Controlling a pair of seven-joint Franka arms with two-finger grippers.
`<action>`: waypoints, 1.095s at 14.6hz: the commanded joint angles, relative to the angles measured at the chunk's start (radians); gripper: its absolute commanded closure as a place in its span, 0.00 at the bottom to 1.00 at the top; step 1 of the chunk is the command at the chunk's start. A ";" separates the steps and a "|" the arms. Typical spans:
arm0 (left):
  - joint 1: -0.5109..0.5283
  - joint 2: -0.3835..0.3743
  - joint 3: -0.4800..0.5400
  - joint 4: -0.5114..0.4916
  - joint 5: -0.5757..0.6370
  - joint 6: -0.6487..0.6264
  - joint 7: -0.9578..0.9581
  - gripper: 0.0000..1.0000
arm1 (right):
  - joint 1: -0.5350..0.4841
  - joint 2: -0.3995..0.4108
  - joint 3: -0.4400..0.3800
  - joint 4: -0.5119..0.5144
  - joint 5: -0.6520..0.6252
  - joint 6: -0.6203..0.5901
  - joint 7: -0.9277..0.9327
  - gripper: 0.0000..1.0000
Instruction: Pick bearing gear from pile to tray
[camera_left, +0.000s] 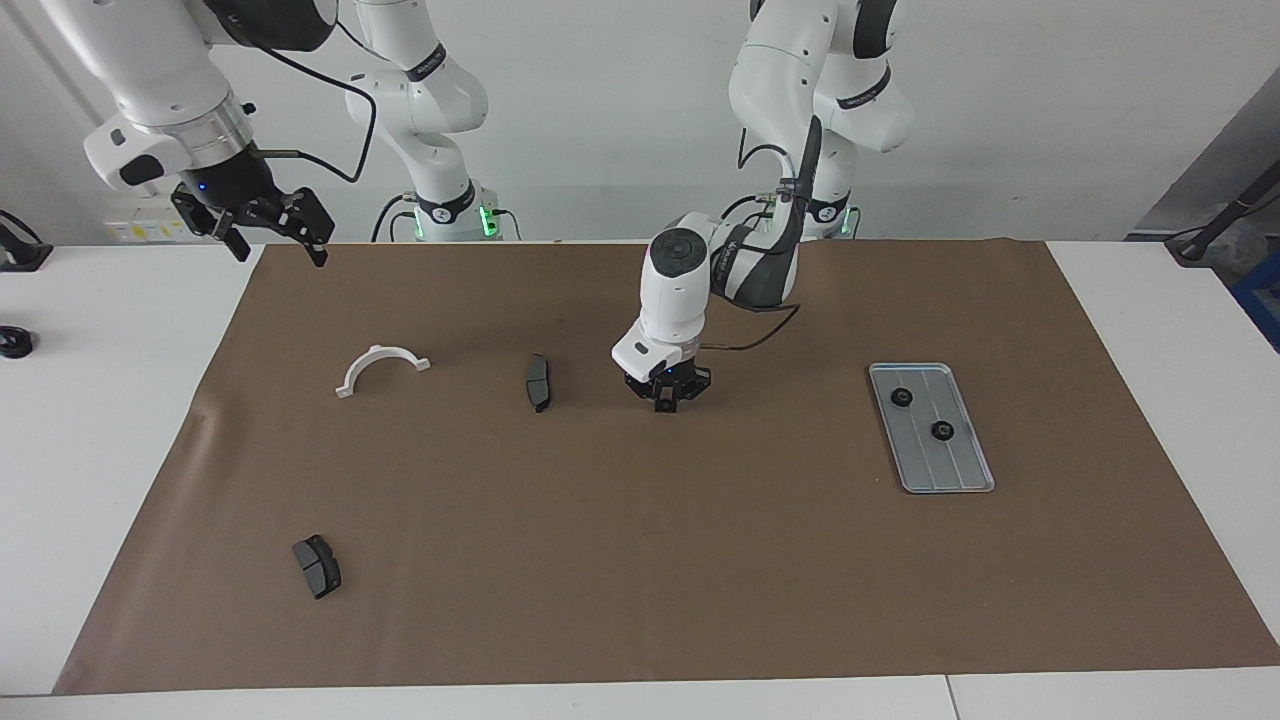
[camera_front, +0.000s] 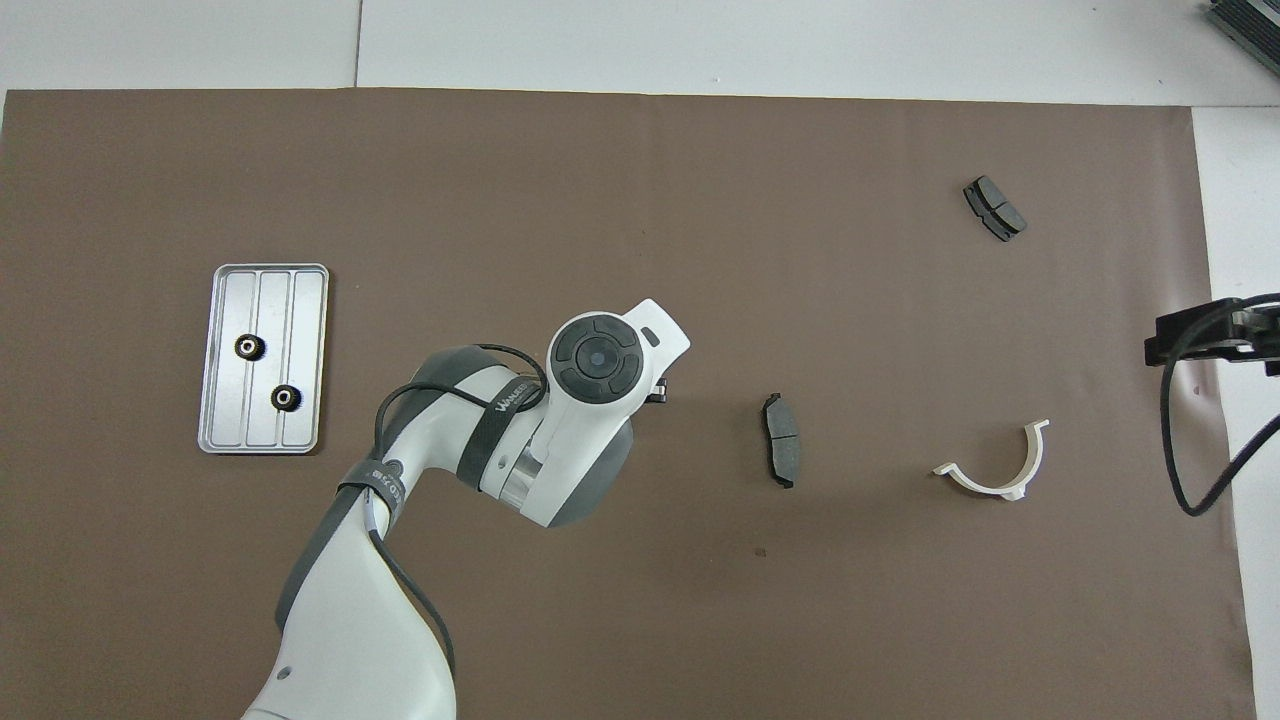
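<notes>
Two black gears (camera_left: 902, 397) already lie in the tray (camera_left: 955, 470). Toward the tabletop's middle from the tray, the left hand (camera_left: 664, 400) pinches a third gear (camera_left: 663, 406), apparently just clear of the mat. The right hand (camera_left: 270, 235) waits, spread.

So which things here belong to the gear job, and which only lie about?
Job: left gripper shut on a gear; tray with two gears.
Lying about: bracket; two pads; right gripper, open, waiting.
</notes>
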 joint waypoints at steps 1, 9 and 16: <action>0.030 -0.056 0.021 0.001 -0.006 -0.051 0.021 1.00 | -0.003 -0.025 0.005 -0.027 0.008 0.008 0.014 0.00; 0.278 -0.143 0.027 -0.015 -0.006 -0.127 0.220 1.00 | -0.003 -0.025 0.005 -0.027 0.008 0.008 0.014 0.00; 0.512 -0.152 0.029 -0.068 -0.006 -0.081 0.469 1.00 | -0.003 -0.025 0.005 -0.027 0.008 0.008 0.014 0.00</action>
